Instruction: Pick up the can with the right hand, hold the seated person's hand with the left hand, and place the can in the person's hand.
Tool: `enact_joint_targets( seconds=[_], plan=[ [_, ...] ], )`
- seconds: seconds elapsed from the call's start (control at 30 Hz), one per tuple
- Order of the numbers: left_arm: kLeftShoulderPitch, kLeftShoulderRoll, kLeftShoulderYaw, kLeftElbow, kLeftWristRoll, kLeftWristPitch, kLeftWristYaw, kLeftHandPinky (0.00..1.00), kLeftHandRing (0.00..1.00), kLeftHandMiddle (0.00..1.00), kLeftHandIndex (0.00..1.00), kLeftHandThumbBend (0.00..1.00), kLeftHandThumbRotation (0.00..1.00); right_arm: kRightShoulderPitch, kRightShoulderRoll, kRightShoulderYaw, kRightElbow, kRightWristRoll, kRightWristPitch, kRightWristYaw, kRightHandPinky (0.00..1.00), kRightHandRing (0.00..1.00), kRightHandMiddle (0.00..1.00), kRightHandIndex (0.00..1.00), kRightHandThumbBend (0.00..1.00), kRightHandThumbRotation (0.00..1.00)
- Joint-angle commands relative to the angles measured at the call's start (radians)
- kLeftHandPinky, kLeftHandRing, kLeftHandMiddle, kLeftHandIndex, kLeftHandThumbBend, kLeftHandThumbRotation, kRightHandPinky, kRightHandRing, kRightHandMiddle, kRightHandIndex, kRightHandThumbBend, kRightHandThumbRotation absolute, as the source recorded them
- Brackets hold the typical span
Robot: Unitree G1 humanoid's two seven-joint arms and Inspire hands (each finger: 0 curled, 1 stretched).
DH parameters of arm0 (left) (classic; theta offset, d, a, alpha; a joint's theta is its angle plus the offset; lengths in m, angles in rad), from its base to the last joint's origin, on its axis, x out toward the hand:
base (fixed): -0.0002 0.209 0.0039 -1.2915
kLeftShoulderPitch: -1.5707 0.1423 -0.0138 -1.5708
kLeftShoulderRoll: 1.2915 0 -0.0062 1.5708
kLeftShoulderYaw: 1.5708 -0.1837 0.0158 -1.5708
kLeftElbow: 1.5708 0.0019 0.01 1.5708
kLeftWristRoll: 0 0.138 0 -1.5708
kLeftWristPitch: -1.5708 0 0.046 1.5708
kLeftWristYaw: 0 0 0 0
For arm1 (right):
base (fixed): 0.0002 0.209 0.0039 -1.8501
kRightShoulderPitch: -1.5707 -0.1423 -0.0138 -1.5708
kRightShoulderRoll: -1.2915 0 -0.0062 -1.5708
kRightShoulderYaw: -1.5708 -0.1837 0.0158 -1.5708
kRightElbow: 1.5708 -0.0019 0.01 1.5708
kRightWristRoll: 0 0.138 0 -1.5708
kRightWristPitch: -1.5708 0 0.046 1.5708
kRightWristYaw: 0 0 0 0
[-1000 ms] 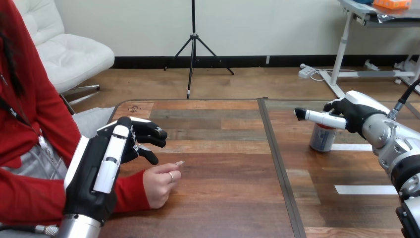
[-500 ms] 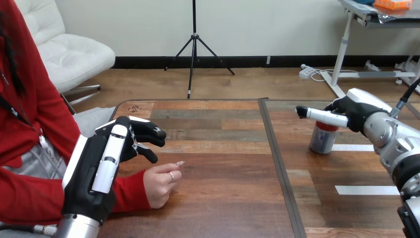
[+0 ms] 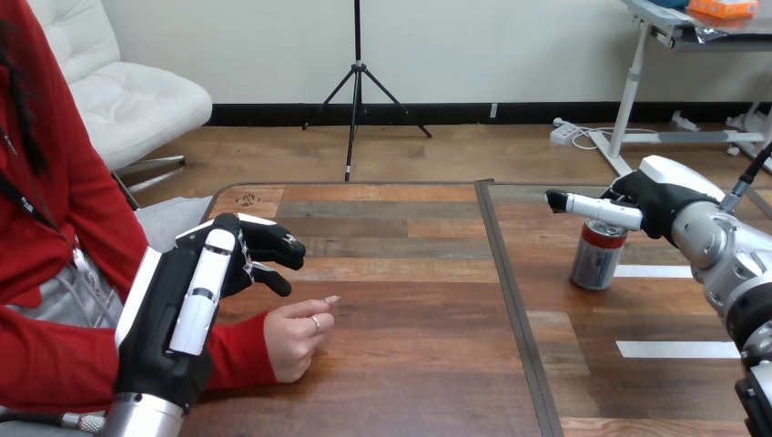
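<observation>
- The wooden desk [image 3: 410, 364] is carrying the can [image 3: 596, 258], which is standing upright on its right half.
- The right hand [image 3: 657, 202] is hovering at the can's top, one of its fingers [image 3: 587, 207] stretching straight across the lid. Nothing is curling round the can's wall.
- Well left of the can, the person's hand [image 3: 293, 335] is resting loosely closed on the desk. The left hand [image 3: 196, 300] is hanging well above it, loosely bent and spread, pinching nothing.
- The pick-up looks to be the step in hand. To do it well, the right hand should be dropping lower and wrapping the can's middle rather than its rim, squeezing evenly so the can is not tipping.
</observation>
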Motion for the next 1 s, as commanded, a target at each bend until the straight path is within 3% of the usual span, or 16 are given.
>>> enact_joint_targets(
  seconds=[0.0, 0.53, 0.97],
  plan=[
    [-0.040, 0.003, 0.008, -0.045, 0.003, -0.013, 0.004, 0.44, 0.57, 0.55, 0.48, 0.11, 1.00, -0.024, 0.000, 0.013, -0.006, 0.002, -0.015, -0.001, 0.65, 0.69, 0.72, 0.68, 0.95, 1.00],
    [-0.051, 0.004, 0.008, -0.032, -0.001, -0.020, -0.002, 0.44, 0.57, 0.54, 0.49, 0.10, 1.00, -0.038, 0.000, 0.008, -0.013, 0.007, -0.019, -0.056, 0.53, 0.53, 0.55, 0.55, 0.95, 1.00],
    [-0.069, 0.003, 0.006, -0.021, -0.011, -0.019, -0.011, 0.43, 0.55, 0.53, 0.48, 0.11, 1.00, -0.052, -0.005, 0.013, -0.017, 0.002, -0.036, -0.086, 0.52, 0.50, 0.52, 0.50, 0.94, 1.00]
  ],
)
